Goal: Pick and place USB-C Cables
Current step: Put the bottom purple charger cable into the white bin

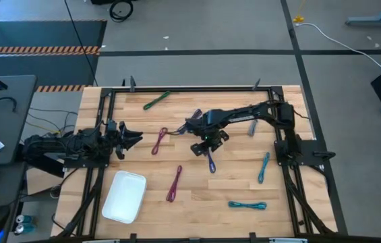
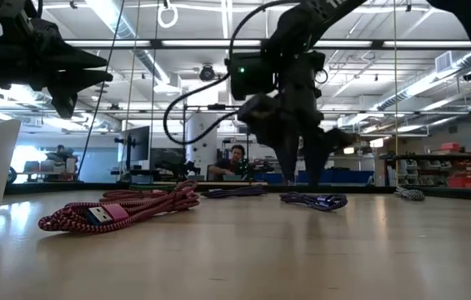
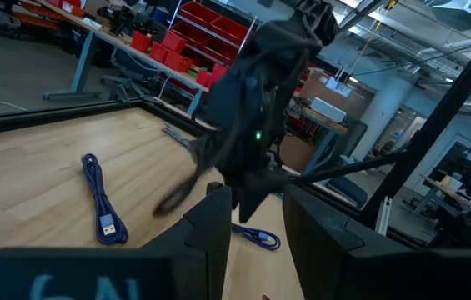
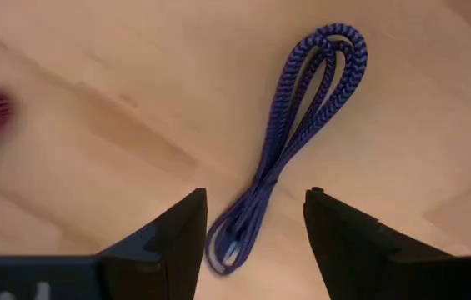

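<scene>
Right gripper (image 4: 254, 218) hovers half open and empty, straddling the purple cable (image 4: 300, 125), lining up the pick; next it must drop and close.

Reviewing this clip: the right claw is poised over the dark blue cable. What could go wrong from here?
1. The right claw is open over only the plug end of the blue cable; the looped end lies well beyond it, so a grip there may let the bundle dangle or unfold.
2. The cable is thin and flat on the table; the fingers may scrape the wood or close above it.
3. The white tray is far across the table near the left claw; a loose hold could slip in transit.
</scene>
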Available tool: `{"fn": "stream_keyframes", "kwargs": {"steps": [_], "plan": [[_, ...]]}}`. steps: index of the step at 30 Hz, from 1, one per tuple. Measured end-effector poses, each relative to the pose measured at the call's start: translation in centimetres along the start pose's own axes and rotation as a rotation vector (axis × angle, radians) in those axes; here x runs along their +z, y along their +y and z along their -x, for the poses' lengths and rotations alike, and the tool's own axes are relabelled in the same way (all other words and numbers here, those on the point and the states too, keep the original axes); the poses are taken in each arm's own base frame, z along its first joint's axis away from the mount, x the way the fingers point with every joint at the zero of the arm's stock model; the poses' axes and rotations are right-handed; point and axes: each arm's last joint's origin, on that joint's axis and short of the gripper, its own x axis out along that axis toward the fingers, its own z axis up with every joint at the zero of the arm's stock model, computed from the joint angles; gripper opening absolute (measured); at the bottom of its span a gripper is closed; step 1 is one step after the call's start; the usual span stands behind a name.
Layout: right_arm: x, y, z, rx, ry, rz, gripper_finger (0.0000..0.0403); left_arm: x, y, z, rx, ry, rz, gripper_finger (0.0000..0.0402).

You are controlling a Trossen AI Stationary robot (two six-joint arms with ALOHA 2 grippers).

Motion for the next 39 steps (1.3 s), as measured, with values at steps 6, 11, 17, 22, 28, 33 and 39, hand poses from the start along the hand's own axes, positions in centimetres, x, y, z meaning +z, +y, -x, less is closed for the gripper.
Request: {"fn": "stream_keyframes", "kwargs": {"steps": [6, 11, 17, 22, 28, 33, 39], "plan": [[0.1, 0.4, -2.7, -0.073, 0.006, 0.035, 0.0174, 0.0, 0.0, 0.0, 0.000, 0.000, 0.000, 0.0117], [-0.3, 0.6, -3.2, -0.112, -0.010, 0.071, 0.0101, 0.1, 0.0, 0.0, -0.005, -0.009, 0.053, 0.0117], [-0.8, 1.3, -0.7, -0.057, -0.134, 0.155, 0.0018, 0.5, -0.2, 0.0, -0.029, -0.045, 0.221, 0.0117], [-2.1, 2.8, 4.3, 0.163, -0.270, 0.269, 0.0017, 0.5, -0.3, 0.0, -0.032, -0.051, 0.224, 0.0117], [-4.5, 5.9, 10.7, 0.538, -0.563, 0.531, 0.0016, 1.2, -0.6, 0.1, -0.084, -0.111, 0.351, 0.0117], [-5.6, 7.1, 13.7, 0.689, -0.749, 0.682, 0.0016, 4.7, -2.4, 0.3, -0.112, -0.159, 0.162, 0.0117], [-5.8, 7.1, 14.6, 0.704, -0.823, 0.761, 0.0016, 10.0, -5.8, -2.2, -0.020, -0.026, -0.008, 0.0140]]}}
